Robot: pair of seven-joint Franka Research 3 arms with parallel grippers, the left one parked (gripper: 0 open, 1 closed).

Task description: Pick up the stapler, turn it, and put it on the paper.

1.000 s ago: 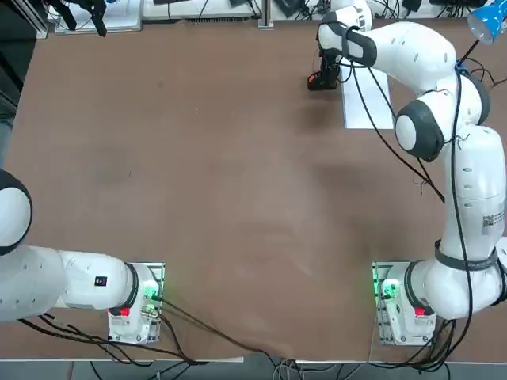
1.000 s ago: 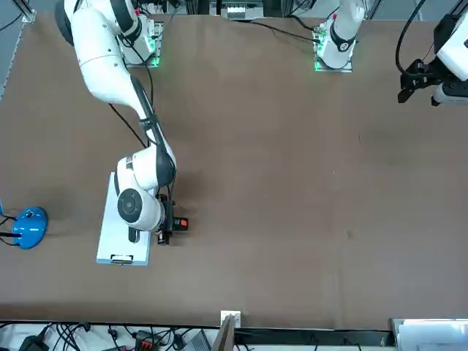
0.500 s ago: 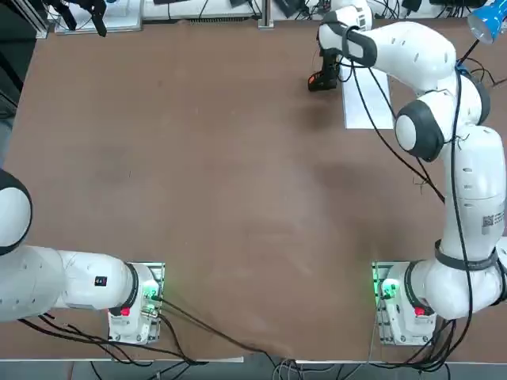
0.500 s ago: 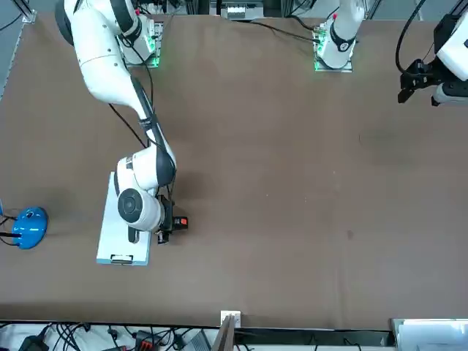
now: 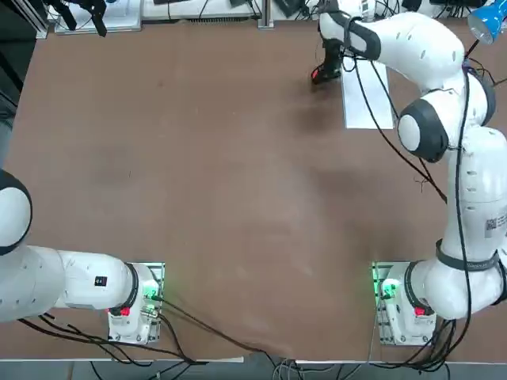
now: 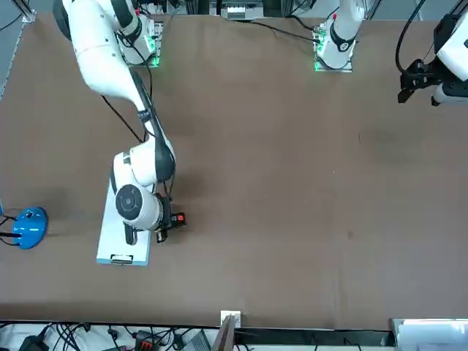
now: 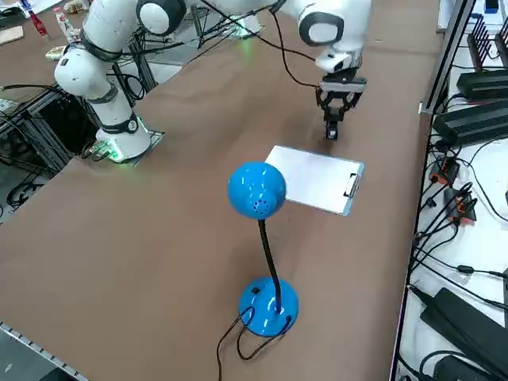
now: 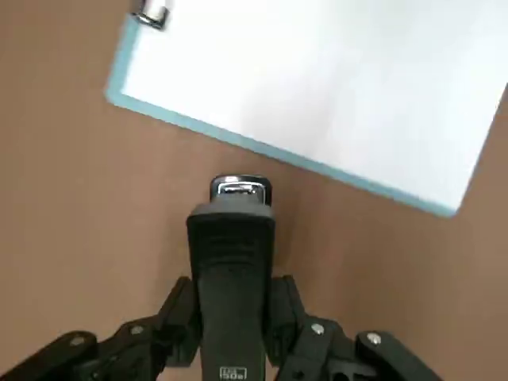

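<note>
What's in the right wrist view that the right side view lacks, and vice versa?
Wrist only: the raised lettering on the long black stapler, clamped in the tool.
Side only: the blue round-headed desk lamp and the white jointed robot arm.
Both: the white rectangular paper sheet on its light-blue clipboard, with the dark metal clip.

A blue desk lamp (image 7: pixel 256 190) stood on the brown table (image 7: pixel 159 262), well apart from the jaws; black cables (image 7: pixel 468 270) lay beyond the table's edge, also well apart from them.
</note>
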